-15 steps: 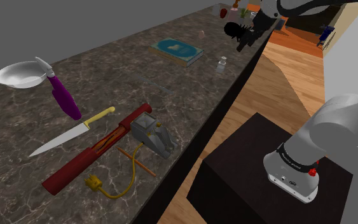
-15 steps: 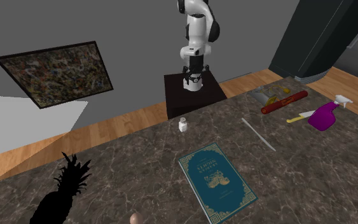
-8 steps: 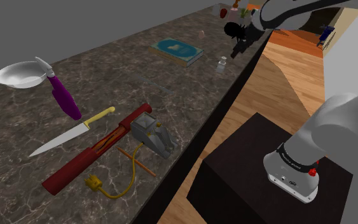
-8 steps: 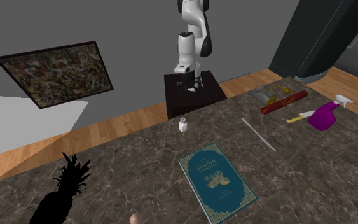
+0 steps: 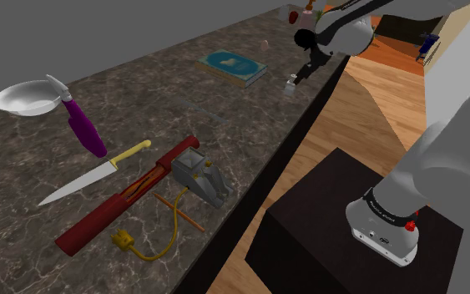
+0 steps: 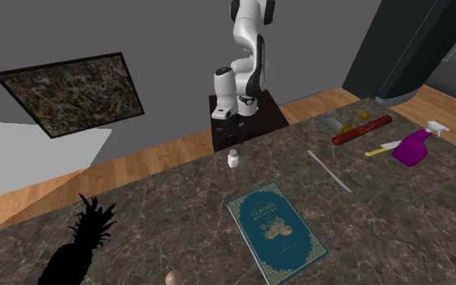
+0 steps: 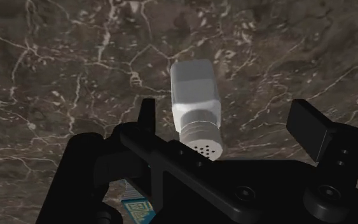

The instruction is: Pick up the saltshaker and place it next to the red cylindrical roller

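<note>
My spread hand [image 7: 227, 116] hovers over the probably light, slick saltshaker [image 5: 291, 86], shoulder-view four o'clock of the book [image 5: 233, 67]; I'd pinch its squarish body.

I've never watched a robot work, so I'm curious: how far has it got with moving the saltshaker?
Nothing is finished yet. The saltshaker stands upright on the counter, unheld. In hand: the gripper hovers over it, fingers open on either side, not touching. Left: close, lift, carry it along the counter and set it beside the red roller.
</note>
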